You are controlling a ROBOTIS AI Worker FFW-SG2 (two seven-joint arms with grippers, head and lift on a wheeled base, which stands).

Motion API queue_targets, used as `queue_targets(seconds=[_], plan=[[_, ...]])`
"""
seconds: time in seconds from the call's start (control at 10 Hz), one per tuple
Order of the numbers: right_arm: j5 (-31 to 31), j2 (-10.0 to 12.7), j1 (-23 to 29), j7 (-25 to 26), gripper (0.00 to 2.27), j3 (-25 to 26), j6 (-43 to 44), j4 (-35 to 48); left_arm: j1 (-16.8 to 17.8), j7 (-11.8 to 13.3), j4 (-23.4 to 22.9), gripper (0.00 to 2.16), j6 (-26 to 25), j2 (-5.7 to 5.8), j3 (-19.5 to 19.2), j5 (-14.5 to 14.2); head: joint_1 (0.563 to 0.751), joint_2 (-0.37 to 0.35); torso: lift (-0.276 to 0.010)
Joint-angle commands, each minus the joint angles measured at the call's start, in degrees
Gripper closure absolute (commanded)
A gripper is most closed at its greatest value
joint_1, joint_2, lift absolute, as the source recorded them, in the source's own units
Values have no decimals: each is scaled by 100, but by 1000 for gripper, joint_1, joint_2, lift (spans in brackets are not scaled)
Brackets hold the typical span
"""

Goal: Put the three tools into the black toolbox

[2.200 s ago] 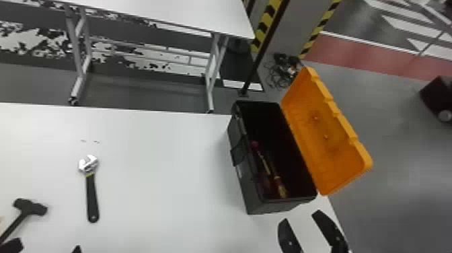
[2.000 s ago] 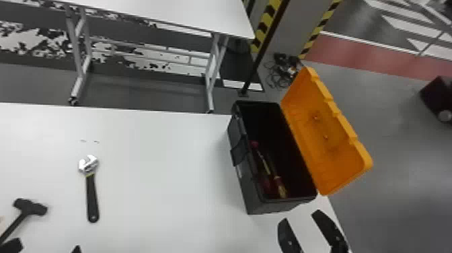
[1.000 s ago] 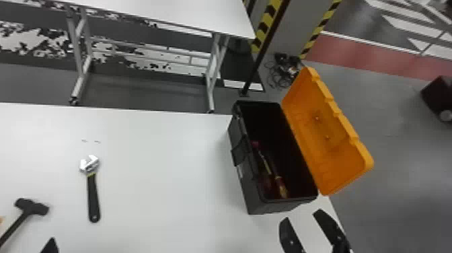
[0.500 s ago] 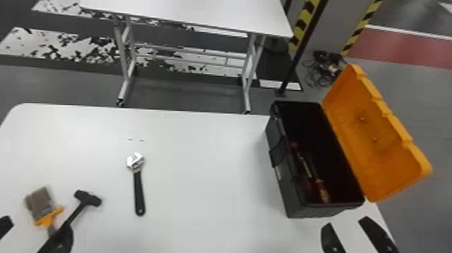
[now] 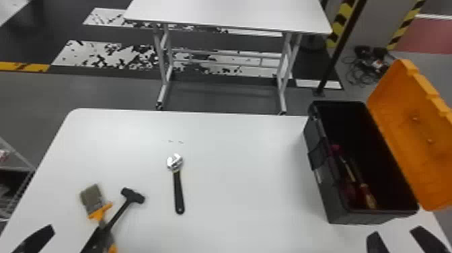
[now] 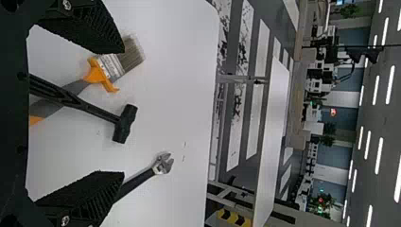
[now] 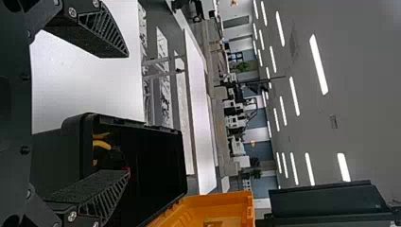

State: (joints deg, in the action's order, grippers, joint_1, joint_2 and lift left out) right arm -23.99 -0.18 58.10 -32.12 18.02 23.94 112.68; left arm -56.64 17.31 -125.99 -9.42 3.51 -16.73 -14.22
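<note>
Gripping nothing with left hand (image 5: 74, 232); spread wide over handles of hammer (image 5: 133, 195) and brush (image 5: 91, 196), near left on bench (image 5: 242, 181). Farther right, wrench (image 5: 179, 191), lying loose. Released too at right hand (image 5: 395, 232), by near end of open black toolbox (image 5: 366, 218). Apparently none packed, all three left. Since earlier frames, view and left hand shifted left; tools unmoved.

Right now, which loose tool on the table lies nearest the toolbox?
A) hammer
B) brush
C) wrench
C: the wrench lies between the black toolbox and the other two, with the hammer and the brush both farther left.
</note>
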Motion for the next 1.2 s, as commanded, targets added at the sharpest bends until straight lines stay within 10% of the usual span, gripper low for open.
queue_targets(seconds=[0.0,1.1], plan=[[0,23,9,-14,130,0,0,0,197,80,303,87,-126,-9,-49,-37,695,-17,-51],[79,23,193,-66,130,-9,18,237,1454,317,1533,76,-882,44,3,191,695,41,-51]])
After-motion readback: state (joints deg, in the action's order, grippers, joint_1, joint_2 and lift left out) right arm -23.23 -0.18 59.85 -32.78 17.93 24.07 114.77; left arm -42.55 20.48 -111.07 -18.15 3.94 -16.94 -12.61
